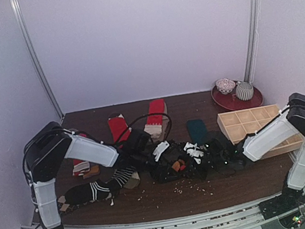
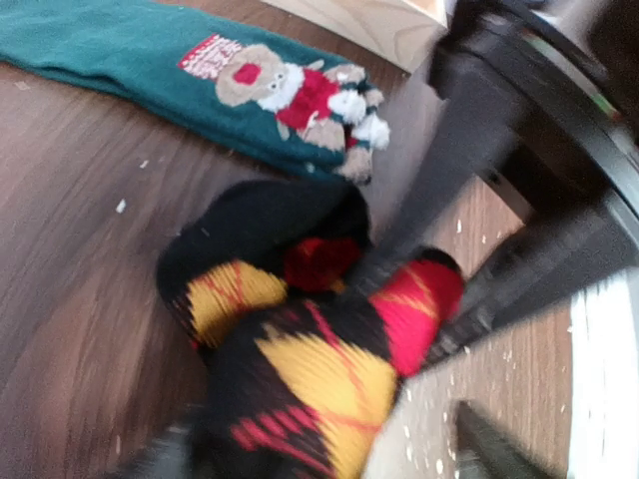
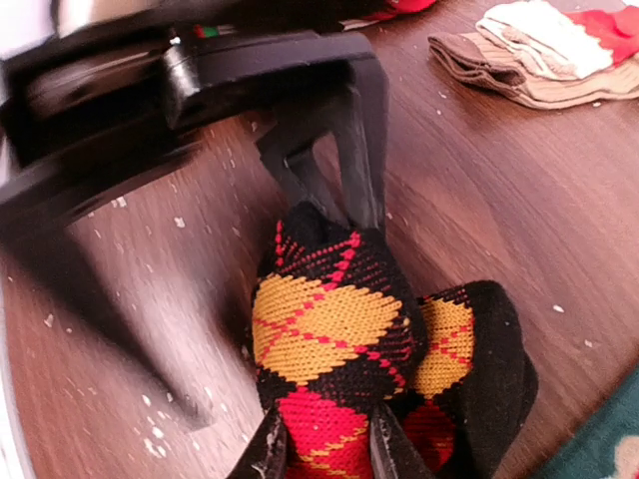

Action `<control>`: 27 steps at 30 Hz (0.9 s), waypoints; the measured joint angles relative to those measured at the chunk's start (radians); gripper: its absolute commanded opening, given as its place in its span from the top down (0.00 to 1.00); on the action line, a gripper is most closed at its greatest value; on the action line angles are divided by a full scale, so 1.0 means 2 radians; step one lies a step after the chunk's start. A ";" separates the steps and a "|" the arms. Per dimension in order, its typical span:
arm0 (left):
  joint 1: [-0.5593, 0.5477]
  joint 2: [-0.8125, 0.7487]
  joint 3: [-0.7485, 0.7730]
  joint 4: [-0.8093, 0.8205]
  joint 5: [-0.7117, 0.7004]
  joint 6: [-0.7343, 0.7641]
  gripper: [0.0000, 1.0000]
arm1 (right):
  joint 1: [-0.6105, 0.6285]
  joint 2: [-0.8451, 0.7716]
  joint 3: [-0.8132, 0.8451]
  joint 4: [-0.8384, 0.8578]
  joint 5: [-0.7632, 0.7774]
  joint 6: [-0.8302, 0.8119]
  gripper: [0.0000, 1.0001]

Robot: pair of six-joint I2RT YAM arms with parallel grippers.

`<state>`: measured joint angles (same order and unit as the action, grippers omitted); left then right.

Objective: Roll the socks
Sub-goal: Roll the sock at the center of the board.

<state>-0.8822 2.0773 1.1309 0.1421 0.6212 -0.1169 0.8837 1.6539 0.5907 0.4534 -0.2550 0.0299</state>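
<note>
I am looking down on a dark wooden table (image 1: 256, 182), with both arms reaching in from the sides and meeting near its middle. A wooden compartment tray (image 1: 251, 117) sits to the right. Red-and-beige socks (image 1: 155, 117) lie toward the back, a black-and-white striped sock (image 1: 95, 190) lies at the near left, and a teal sock with a reindeer figure (image 2: 120, 50) lies just beyond the work. The piece in hand is the black argyle sock pair (image 3: 329, 319), bunched into a partial roll on the table between the two grippers. The right gripper (image 3: 327, 451) is clamped on one end, with a red diamond pinched between its fingers. The left gripper (image 3: 344, 210) stands at the opposite end with its jaws apart, tips touching or just beside the fabric; blur stops me telling which. I judge the rolling of this pair to be about midway: the bundle is formed but not secured. Next, I reckon the left jaws need a bite on the loose cuff to fold it over the roll while the right holds firm, or the bundle could spring open.
</note>
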 measured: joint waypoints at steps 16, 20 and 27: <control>-0.009 -0.155 -0.182 0.184 -0.047 0.090 0.10 | -0.057 0.063 -0.024 0.117 -0.200 0.117 0.84; -0.009 -0.121 -0.178 0.214 -0.024 0.095 0.14 | -0.065 0.079 -0.011 0.114 -0.230 0.122 0.84; -0.009 -0.083 -0.175 0.220 -0.006 0.096 0.19 | -0.075 0.090 -0.003 0.113 -0.260 0.127 0.84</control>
<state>-0.9005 1.9114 0.7799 0.5823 0.6102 0.0742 0.7338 1.8347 0.5838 0.6792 -0.7753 0.2848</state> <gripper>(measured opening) 0.808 0.192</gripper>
